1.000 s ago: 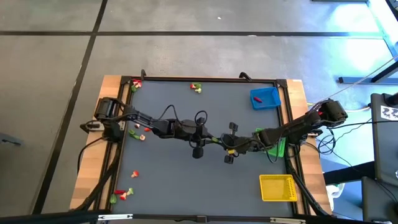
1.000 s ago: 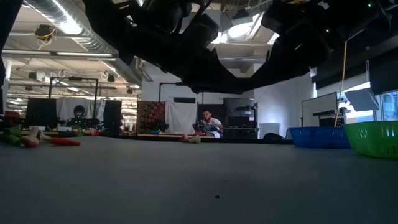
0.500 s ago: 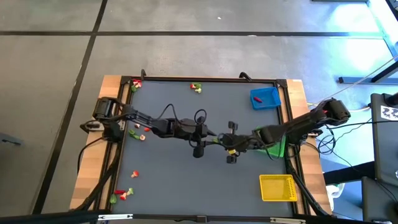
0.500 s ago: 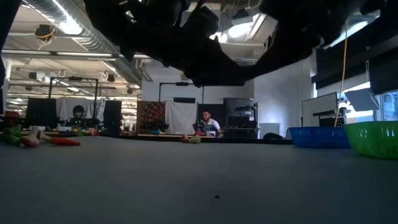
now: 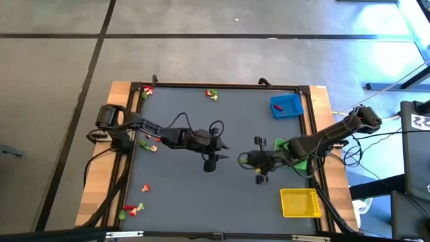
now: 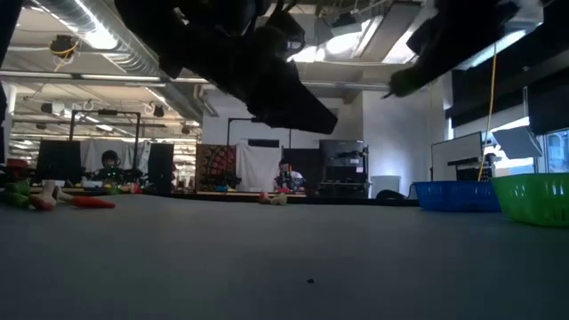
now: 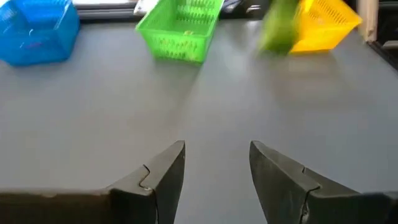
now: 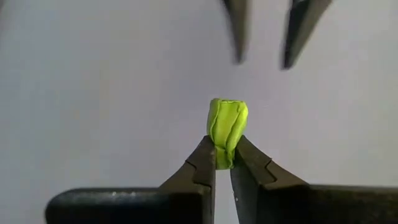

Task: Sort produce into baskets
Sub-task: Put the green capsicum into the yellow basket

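Observation:
My right gripper (image 8: 222, 163) is shut on a small light-green produce piece (image 8: 227, 127) above the middle of the table (image 5: 222, 195). In the left wrist view the piece is a green blur (image 7: 277, 28). My left gripper (image 7: 216, 163) stands open a little to the left, facing it, with nothing between its fingers (image 8: 236, 28). The blue basket (image 5: 287, 105) is at the far right and the yellow basket (image 5: 299, 202) at the near right. Between them, the green basket (image 5: 300, 160) is partly under my right arm. My right gripper pinches one end of the green piece (image 8: 222, 154) between its two fingertips. The rest of the piece sticks out beyond the tips. The fingers come from the table's right side, slanting down. The piece hangs clear of the table.
Loose red, green and whitish produce lies at the far left corner (image 5: 146, 91), the far edge (image 5: 212, 95), the left side (image 5: 149, 144) and the near left corner (image 5: 132, 210). A raised frame (image 5: 222, 85) runs around the grey mat. A person sits in the room beyond (image 6: 286, 173).
The two grippers met tip to tip over the middle of the table and have now parted. My right gripper has risen and drawn back toward the table's right edge, tipping further down, with the green piece in it.

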`<action>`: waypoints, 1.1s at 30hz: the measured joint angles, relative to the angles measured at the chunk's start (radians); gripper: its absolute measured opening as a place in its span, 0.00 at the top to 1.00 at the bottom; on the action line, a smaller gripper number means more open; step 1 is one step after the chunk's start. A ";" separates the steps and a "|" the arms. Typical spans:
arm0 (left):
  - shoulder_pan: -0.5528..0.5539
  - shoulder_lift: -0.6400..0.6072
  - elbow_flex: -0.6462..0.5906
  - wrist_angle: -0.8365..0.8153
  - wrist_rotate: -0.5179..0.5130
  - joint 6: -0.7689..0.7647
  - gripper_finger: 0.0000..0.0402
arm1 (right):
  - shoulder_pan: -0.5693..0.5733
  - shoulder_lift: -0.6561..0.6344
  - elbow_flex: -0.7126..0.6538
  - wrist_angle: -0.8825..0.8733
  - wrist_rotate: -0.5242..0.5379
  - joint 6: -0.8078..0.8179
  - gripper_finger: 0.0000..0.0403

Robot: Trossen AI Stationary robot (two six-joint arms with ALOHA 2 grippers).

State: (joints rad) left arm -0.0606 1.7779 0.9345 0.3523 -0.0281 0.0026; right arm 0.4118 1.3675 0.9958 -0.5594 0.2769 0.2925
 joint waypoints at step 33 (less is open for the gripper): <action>0.002 -0.003 0.003 -0.032 -0.003 0.005 0.56 | 0.522 -0.014 -0.044 -0.328 -0.419 0.942 0.93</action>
State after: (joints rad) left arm -0.0582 1.7744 0.9375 0.3206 -0.0307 0.0078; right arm 0.9338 1.3537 0.9514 -0.8878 -0.1425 1.2346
